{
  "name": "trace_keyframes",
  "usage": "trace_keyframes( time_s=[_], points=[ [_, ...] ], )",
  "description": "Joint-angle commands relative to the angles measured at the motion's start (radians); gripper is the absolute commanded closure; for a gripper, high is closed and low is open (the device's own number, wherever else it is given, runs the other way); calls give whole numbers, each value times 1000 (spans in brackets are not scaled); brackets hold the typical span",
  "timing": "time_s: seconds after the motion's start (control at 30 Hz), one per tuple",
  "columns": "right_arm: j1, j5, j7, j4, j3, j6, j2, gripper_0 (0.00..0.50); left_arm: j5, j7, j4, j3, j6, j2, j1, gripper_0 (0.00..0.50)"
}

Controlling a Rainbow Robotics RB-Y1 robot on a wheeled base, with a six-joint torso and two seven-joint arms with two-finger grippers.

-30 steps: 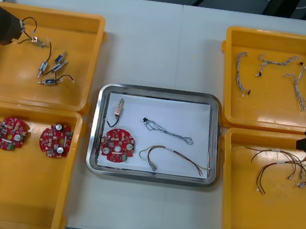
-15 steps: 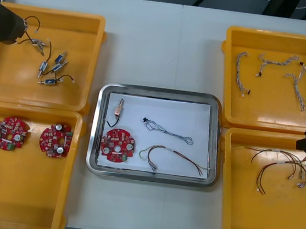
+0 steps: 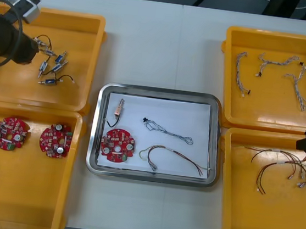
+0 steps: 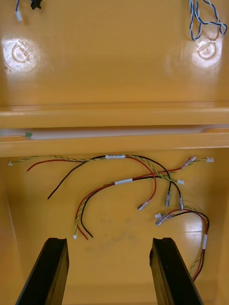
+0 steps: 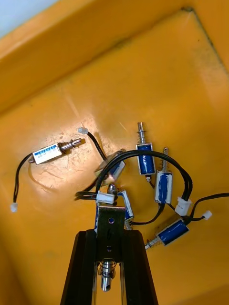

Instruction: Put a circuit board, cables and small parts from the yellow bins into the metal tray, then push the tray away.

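The yellow bins (image 3: 70, 14) hold red circuit boards (image 3: 10, 133) and blue-and-silver small metal parts (image 5: 145, 161).

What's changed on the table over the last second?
The left gripper, still shut on a small metal part, lowered it within the far left yellow bin. The right gripper stayed open over the red and yellow cables; nothing in the tray moved.
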Motion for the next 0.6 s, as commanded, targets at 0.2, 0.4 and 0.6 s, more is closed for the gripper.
trace_keyframes(
  time_s=[0.2,0.4,0.6],
  points=[
    [11,-7,-28,-32,-31,3,-39,0,-17,115,187,-112,-244,-9,39,500],
    [11,-7,-28,-32,-31,3,-39,0,-12,106,207,-113,-250,-16,39,500],
    [11,-7,-28,-32,-31,3,-39,0,-5,106,201,-109,-244,-16,39,500]
  ],
)
